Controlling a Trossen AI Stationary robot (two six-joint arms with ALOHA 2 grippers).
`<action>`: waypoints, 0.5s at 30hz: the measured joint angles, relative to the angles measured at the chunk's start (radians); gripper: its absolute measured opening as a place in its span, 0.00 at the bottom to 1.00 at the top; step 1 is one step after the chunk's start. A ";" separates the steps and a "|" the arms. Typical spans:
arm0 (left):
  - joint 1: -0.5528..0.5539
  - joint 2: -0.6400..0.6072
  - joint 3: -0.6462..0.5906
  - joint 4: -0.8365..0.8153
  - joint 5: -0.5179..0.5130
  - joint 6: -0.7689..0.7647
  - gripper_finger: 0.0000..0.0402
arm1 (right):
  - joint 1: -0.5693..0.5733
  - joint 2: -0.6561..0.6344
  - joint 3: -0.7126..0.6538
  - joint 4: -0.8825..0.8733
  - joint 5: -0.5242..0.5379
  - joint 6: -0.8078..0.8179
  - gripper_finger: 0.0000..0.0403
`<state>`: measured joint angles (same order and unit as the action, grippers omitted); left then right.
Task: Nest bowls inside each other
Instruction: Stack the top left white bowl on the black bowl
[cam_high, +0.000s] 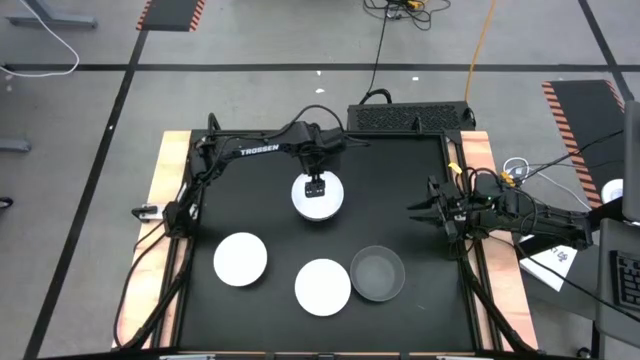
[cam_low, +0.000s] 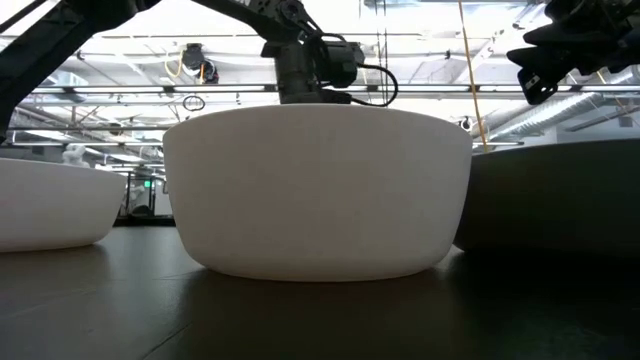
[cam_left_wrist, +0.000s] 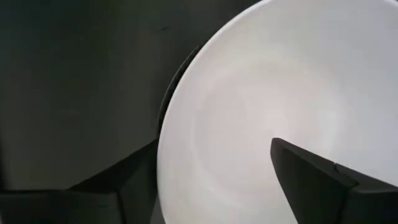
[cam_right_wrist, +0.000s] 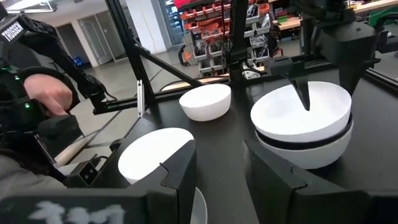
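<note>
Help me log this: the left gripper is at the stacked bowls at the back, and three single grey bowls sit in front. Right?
Not quite. In the high view only one front bowl is grey; the other two are white. The left gripper is at the stack.

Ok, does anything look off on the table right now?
Nothing stands out. The stack under the left gripper sits level, a white bowl on top and a dark one beneath. The left white bowl, middle white bowl and grey bowl stand upright. The right gripper waits near the table's right edge.
</note>
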<state>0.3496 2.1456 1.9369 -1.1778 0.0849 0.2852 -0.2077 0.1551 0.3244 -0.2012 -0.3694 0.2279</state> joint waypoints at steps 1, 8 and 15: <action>0.001 0.000 -0.002 0.003 0.000 0.000 0.74 | 0.000 0.000 0.000 -0.002 0.000 0.000 0.30; 0.004 0.000 -0.016 0.010 0.001 0.002 0.70 | 0.000 0.000 0.000 -0.008 0.000 0.000 0.30; 0.005 0.000 -0.016 0.011 0.000 -0.001 0.60 | 0.000 0.000 0.000 -0.010 -0.002 0.000 0.30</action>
<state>0.3546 2.1452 1.9209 -1.1664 0.0844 0.2837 -0.2074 0.1551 0.3244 -0.2108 -0.3710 0.2278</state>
